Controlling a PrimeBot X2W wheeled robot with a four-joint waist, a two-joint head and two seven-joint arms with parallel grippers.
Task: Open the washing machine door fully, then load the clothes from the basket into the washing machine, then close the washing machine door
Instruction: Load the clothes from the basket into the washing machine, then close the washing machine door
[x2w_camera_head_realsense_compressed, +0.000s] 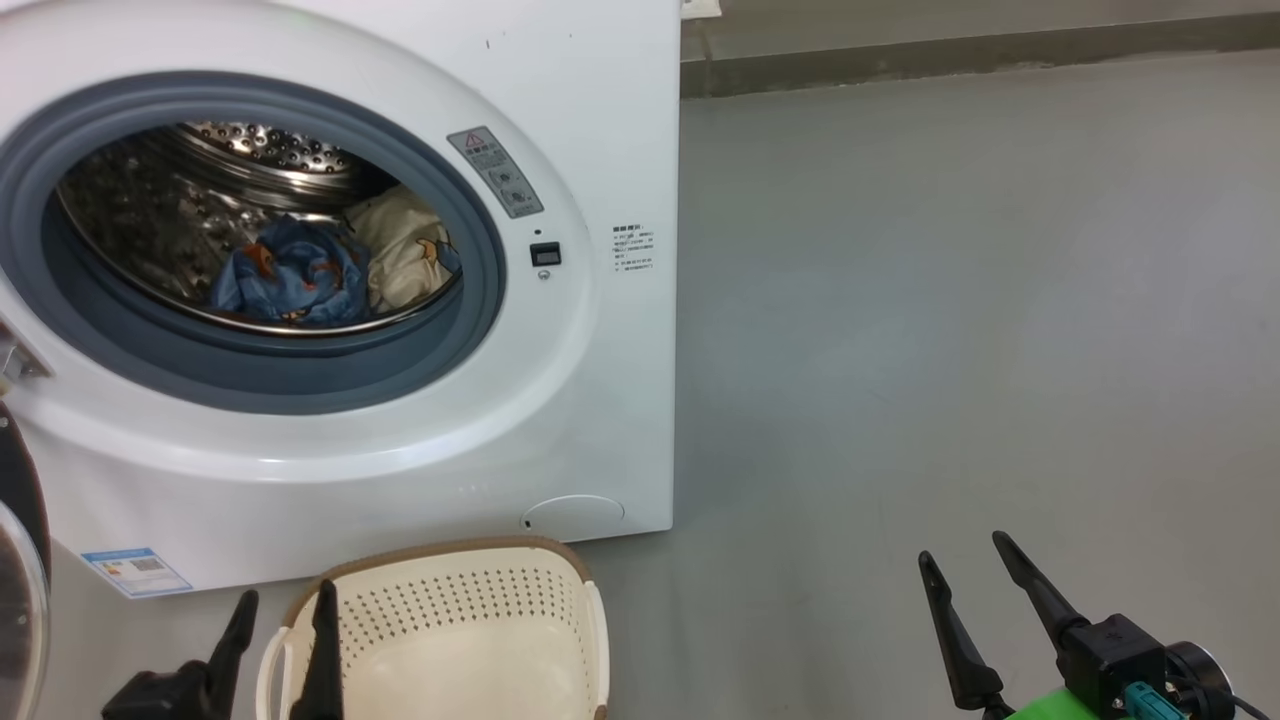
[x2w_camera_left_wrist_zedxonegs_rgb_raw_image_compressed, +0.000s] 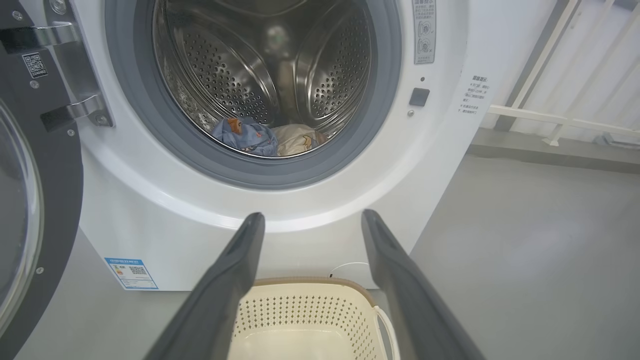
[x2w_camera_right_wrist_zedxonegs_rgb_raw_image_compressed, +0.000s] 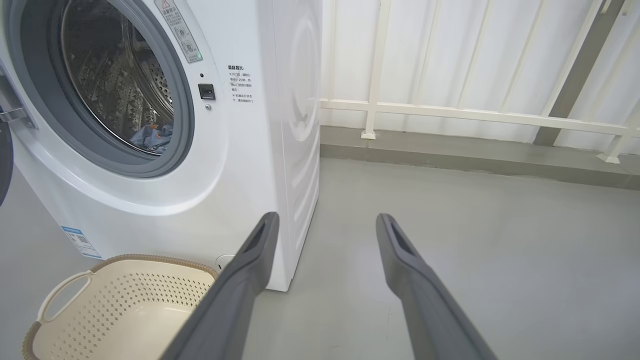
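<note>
Door: the washing machine door (x2w_camera_left_wrist_zedxonegs_rgb_raw_image_compressed: 30, 200) stands swung wide on its hinges, up and to the left of the left claw (x2w_camera_left_wrist_zedxonegs_rgb_raw_image_compressed: 312, 216). I judge the opening step done.
Clothes: the clothes lie low in the steel drum (x2w_camera_left_wrist_zedxonegs_rgb_raw_image_compressed: 225, 75), ahead of and above the left claw. The blue printed garment (x2w_camera_head_realsense_compressed: 290, 275) and the cream garment (x2w_camera_head_realsense_compressed: 400, 255) touch side by side.
Basket: the basket (x2w_camera_head_realsense_compressed: 450, 560) sits on the floor just before the washing machine (x2w_camera_head_realsense_compressed: 600, 120), right under the left claw's fingertips and well to the left of the right claw (x2w_camera_head_realsense_compressed: 962, 548). No garment shows in the part of its inside that is in view.
Done so far: loading looks complete.
Left to do: the door is not yet closed; I judge that the only step remaining.
Left claw: spread wide, pinching nothing, pointed at the machine's front below the grey-blue gasket (x2w_camera_left_wrist_zedxonegs_rgb_raw_image_compressed: 130, 130).
Right claw: spread wide, pinching nothing, hanging over bare floor to the right of the machine's corner.
Floor: smooth grey floor (x2w_camera_head_realsense_compressed: 950, 300), matt with a soft sheen; it carries the machine and the basket, and no table is involved.
Room: beyond the right claw a low grey kerb (x2w_camera_right_wrist_zedxonegs_rgb_raw_image_compressed: 475, 157) runs along the floor's edge, with a white railing (x2w_camera_right_wrist_zedxonegs_rgb_raw_image_compressed: 475, 116) above it against pale panelling.
</note>
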